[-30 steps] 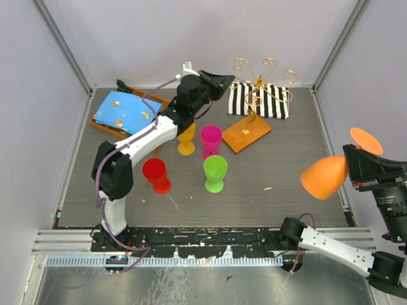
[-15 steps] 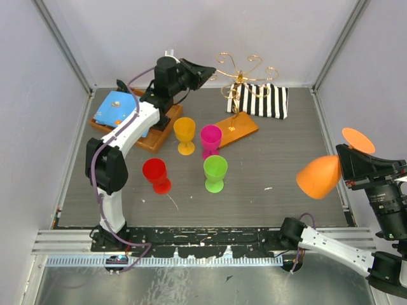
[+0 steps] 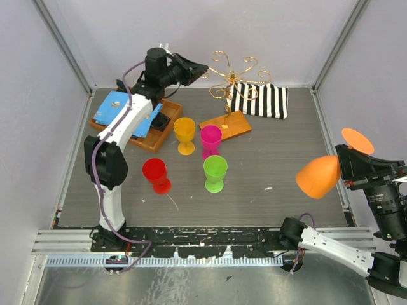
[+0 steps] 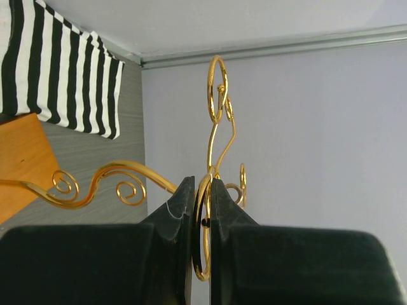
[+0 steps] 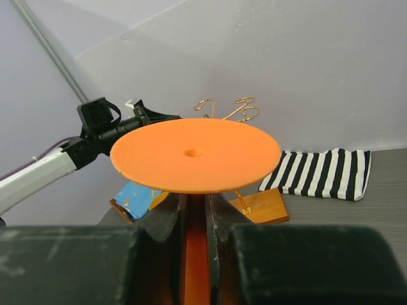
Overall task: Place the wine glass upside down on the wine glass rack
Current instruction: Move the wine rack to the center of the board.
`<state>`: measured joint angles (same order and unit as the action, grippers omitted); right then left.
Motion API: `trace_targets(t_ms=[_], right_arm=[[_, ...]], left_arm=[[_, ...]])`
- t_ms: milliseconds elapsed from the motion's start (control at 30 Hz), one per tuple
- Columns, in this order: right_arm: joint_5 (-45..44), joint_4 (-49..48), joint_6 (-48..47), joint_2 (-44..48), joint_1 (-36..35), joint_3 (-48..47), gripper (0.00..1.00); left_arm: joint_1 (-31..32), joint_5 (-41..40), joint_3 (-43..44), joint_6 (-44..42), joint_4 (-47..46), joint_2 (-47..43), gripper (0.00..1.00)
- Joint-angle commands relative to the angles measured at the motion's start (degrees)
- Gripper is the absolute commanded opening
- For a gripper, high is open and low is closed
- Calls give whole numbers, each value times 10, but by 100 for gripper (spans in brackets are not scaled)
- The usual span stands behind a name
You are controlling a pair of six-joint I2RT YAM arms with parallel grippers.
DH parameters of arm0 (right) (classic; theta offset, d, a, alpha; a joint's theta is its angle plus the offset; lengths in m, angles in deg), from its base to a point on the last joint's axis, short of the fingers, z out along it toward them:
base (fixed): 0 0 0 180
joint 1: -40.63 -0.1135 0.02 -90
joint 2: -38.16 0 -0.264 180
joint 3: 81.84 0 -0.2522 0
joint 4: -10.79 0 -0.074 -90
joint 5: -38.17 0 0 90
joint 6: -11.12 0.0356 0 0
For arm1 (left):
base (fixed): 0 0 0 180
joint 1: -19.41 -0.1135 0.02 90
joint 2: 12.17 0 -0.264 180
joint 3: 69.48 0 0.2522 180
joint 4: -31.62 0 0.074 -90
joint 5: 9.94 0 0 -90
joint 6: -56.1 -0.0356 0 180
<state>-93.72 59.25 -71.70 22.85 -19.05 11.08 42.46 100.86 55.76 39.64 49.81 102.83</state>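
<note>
Top external: five wine glasses [image 3: 318, 176] [image 3: 185, 130] [image 3: 211, 136] [image 3: 215, 168] [image 3: 154, 170], one rack [image 3: 236, 121]

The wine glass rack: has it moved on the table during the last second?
Yes. The wine glass rack slid left, judged against the striped cloth; the left gripper grips its wire.

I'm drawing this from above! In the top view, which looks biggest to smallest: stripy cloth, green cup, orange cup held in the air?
1. the stripy cloth
2. the orange cup, but it's held up nearer the camera, so unsure
3. the green cup
</note>
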Motion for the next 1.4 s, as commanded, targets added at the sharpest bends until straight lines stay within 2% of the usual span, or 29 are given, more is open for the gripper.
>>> trace_targets(t_ms=[0, 367, 433, 467, 500, 567, 867, 1000, 1100, 1167, 1267, 1367], right_arm=[[-8, -33, -12, 5, -2, 0, 1], [-5, -49, -17, -3, -2, 18, 1], [-5, -52, -19, -4, -2, 21, 1], [-5, -53, -20, -4, -2, 23, 1], [-6, -52, -20, -5, -3, 22, 1], [-6, -52, -20, -5, -2, 23, 1], [-11, -53, -23, 2, -3, 28, 1], [-31, -13, -5, -37, -2, 13, 1], [-25, 25, 6, -94, -2, -3, 1], [-13, 21, 2, -122, -2, 5, 1], [3, -12, -18, -149, -2, 33, 1], [39, -64, -64, -161, -2, 80, 1]], left_arm=[[-23, 22, 18, -38, 31, -18, 0], [-72, 69, 21, -38, 51, -29, 0], [-77, 75, 15, -38, 50, -29, 9], [-79, 77, 11, -37, 49, -31, 26], [-80, 77, 6, -39, 49, -34, 36], [-81, 73, 0, -42, 49, -38, 45], [-83, 74, -3, -40, 37, -42, 65], [-95, 84, -38, -15, -38, -65, 74], [-107, 83, -56, -2, -76, -92, 93], [-116, 83, -57, -6, -77, -108, 99], [-125, 82, -59, -39, -56, -138, 98], [-128, 70, -63, -110, 4, -177, 98]])
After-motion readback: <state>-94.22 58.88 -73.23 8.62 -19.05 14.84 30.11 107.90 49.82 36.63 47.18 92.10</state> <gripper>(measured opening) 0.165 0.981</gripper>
